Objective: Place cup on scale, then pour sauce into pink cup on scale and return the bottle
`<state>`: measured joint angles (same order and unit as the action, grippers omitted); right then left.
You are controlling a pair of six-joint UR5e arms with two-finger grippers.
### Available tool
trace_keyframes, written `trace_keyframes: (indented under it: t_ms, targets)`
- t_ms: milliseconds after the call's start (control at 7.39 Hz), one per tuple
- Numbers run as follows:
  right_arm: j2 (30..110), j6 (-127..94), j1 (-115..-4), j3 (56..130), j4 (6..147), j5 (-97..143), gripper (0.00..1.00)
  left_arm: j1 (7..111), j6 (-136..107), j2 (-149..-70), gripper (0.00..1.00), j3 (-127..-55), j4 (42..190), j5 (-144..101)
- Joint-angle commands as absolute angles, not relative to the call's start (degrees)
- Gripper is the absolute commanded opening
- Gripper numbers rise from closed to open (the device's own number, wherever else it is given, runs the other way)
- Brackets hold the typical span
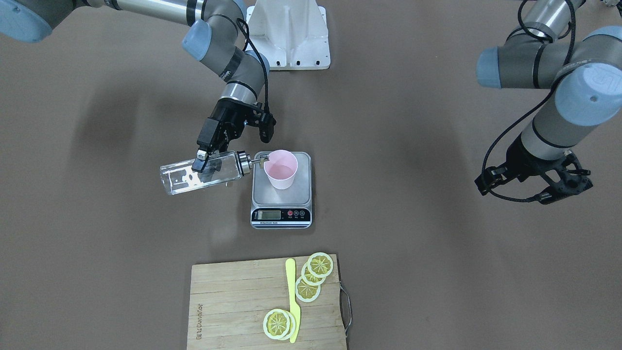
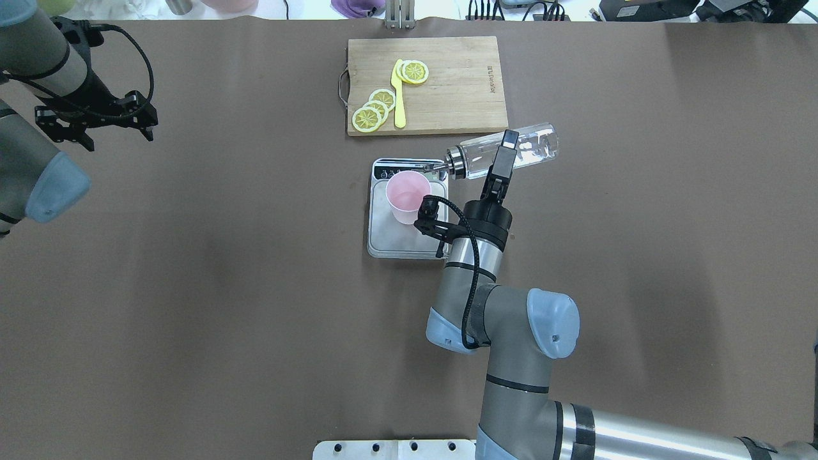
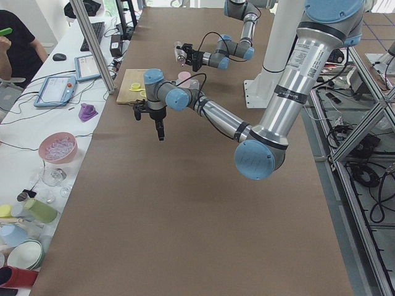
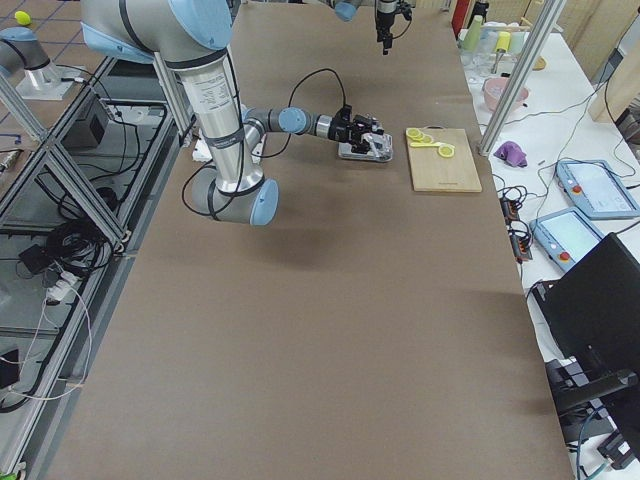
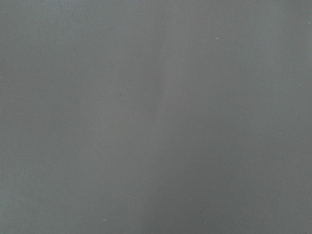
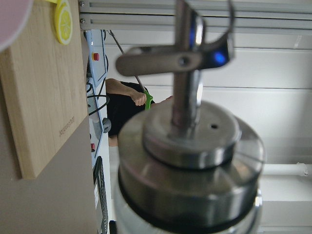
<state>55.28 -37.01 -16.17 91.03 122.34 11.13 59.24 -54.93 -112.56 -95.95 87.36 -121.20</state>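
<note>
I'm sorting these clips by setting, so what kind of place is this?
Probably a robotics lab workcell, not a kitchen: industrial robot arms work at a paper-covered table, with aluminium framing around it and operators' control tablets on a side bench.

Bright, even overhead light on the brown table [image 1: 437, 272]; soft arm shadows fall at the upper left of the front-facing view. White glare flecks the bottle [image 1: 223, 169]. The left wrist view is flat grey. In the right wrist view the pourer cap [image 6: 190, 146] is blurred against a washed-out background.
</note>
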Motion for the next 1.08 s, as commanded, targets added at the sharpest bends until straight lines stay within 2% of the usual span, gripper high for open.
trace_keyframes:
  t_ms: [0,947]
  targets:
    - [55.72,-37.00,-16.26,90.70,122.34,8.62,0.00,59.24,-54.93,-112.59,0.98,-95.63,87.36,-121.20]
    - [55.37,-37.26,-16.79,90.61,121.30,5.97,0.00,60.12,-53.35,-112.67,0.98,-95.01,87.36,-121.38]
